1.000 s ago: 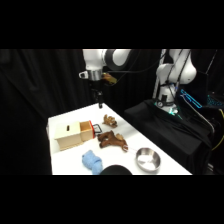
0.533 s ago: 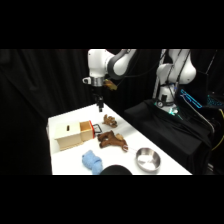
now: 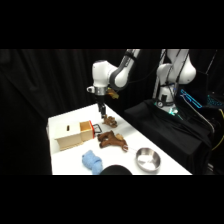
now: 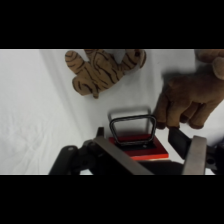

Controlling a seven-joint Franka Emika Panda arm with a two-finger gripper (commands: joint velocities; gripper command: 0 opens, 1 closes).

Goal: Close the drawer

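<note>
The drawer (image 3: 86, 129), with a red-orange front and a dark handle (image 3: 95, 128), sticks out of the right side of the light tan wooden box (image 3: 70, 135). My gripper (image 3: 102, 112) hangs just above and to the right of the handle. In the wrist view the red front (image 4: 139, 148) and its wire handle (image 4: 132, 124) lie directly below my gripper (image 4: 156, 159). The gripper is open and holds nothing. One finger (image 4: 118, 157) sits left of the drawer front, the other (image 4: 195, 154) to its right.
A small striped plush (image 3: 110, 121) lies just behind the drawer, also visible as the striped plush (image 4: 103, 67). A brown plush toy (image 3: 113, 141) lies right in front of the handle. A blue cloth (image 3: 91, 161) and a metal bowl (image 3: 148, 158) sit near the table's front edge.
The gripper has come down and slightly to the right, nearer to the drawer's handle. The drawer, box and toys have not moved.
</note>
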